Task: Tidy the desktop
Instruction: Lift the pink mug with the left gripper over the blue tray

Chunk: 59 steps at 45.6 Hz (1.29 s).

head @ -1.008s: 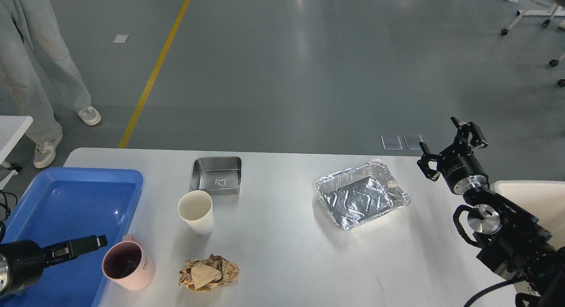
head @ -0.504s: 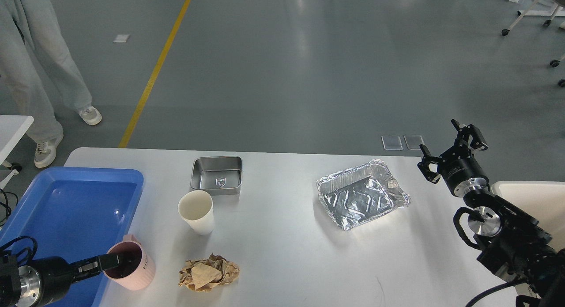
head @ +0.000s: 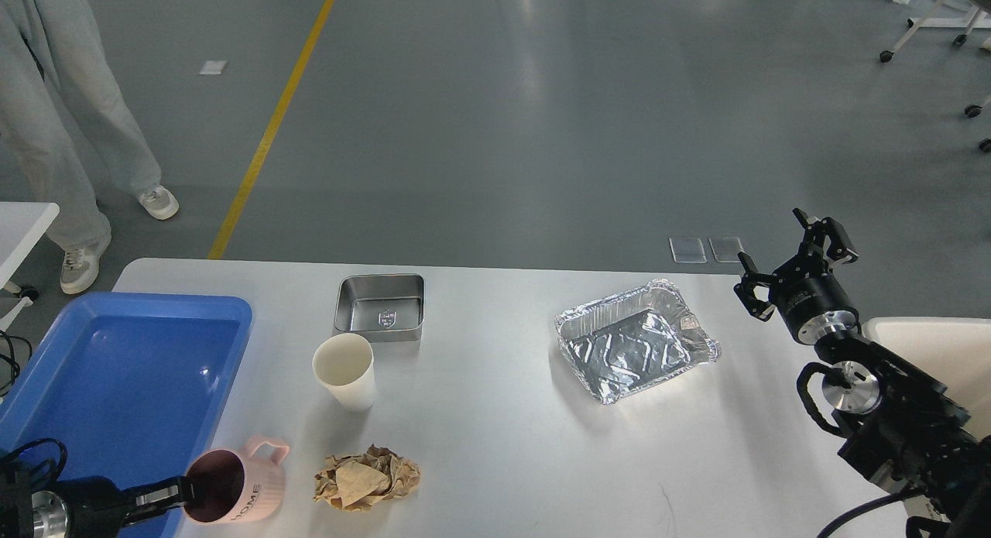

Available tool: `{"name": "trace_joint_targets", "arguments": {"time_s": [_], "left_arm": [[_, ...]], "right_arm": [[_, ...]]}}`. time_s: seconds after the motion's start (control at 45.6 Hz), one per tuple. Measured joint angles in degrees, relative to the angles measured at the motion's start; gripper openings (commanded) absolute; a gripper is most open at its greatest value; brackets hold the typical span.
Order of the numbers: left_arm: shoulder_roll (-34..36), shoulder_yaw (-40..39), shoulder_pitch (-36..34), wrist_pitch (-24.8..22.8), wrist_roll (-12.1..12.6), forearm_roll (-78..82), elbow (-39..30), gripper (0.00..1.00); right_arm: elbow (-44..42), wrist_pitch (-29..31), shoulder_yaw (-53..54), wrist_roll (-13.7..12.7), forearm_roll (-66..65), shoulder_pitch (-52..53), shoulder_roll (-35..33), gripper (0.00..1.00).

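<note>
The desktop (head: 503, 422) is a large white tabletop. On it stand a steel box (head: 379, 307), a white paper cup (head: 345, 371), a crumpled brown paper (head: 365, 478) and a foil tray (head: 635, 341). A pink mug (head: 244, 491) with the word HOME is tilted at the front left, its mouth facing left and its handle up. My left gripper (head: 180, 494) comes in low from the left and is shut on the mug's rim, one finger inside. My right gripper (head: 791, 261) is open and empty above the desktop's far right corner.
A blue plastic tray (head: 46, 368) sits at the left edge of the desktop. A smaller white table edge (head: 23, 221) and a person's legs (head: 70, 135) are at the far left. A cream-coloured surface (head: 941, 352) lies behind my right arm.
My left gripper dropped low and reached the pink mug, then closed on its rim. The mug tipped and turned, its handle now up. My right arm has barely moved.
</note>
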Motion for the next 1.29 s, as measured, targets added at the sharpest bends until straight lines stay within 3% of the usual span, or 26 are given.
{"name": "trace_joint_targets", "arguments": {"time_s": [0.373, 0.679, 0.899, 1.293], "left_arm": [[0.8, -0.4, -0.9, -1.6, -0.6, 0.0, -0.3, 0.00], [6.6, -8.7, -3.3, -11.1, -4.9, -1.5, -1.9, 0.00], [11.9, -18.9, -3.5, -20.0, -5.3, -9.7, -2.1, 0.00], [22.9, -23.3, -7.2, -21.2, -5.0, -18.9, -2.0, 0.00]], "right_arm": [[0.1, 0.0, 0.0, 0.0, 0.1, -0.1, -0.1, 1.00], [0.1, 0.0, 0.0, 0.0, 0.1, 0.1, -0.2, 1.00], [0.1, 0.0, 0.0, 0.0, 0.1, 0.4, -0.2, 1.00], [0.4, -0.1, 0.1, 0.0, 0.1, 1.0, 0.2, 1.00]]}}
